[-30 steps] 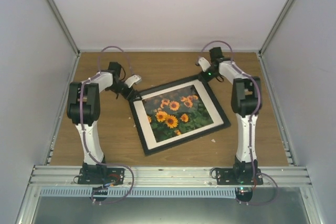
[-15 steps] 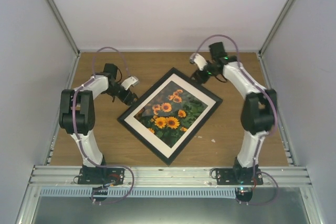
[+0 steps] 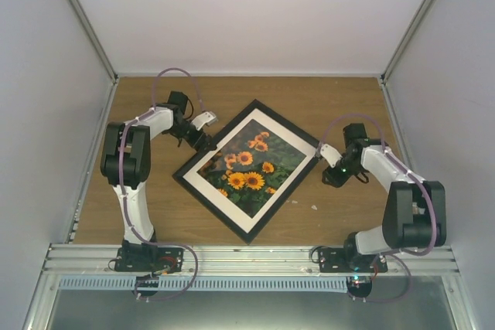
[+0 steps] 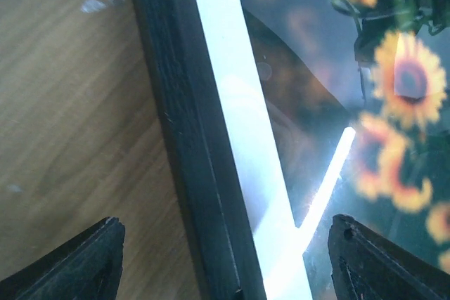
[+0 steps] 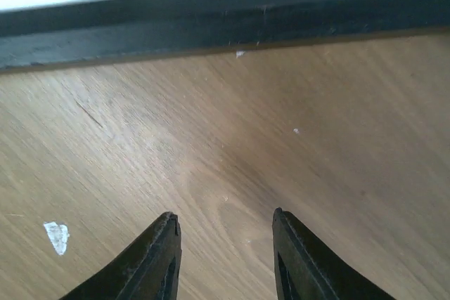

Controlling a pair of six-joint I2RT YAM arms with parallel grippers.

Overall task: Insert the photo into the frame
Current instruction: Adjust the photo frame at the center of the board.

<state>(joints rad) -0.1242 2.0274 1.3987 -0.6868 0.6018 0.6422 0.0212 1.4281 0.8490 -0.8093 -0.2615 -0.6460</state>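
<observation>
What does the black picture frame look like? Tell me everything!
The frame is a thin black rectangle, maybe painted wood, lying flat on the table, turned cornerwise like a diamond. Inside are a white border and the sunflower photo under a shiny cover. The left claw hangs open across its upper-left edge; the right claw is beside its right corner, not touching.

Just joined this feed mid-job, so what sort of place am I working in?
Probably a lab robot cell: a wood-grain tabletop boxed in by plain white panels, with an aluminium rail along the near edge.
</observation>
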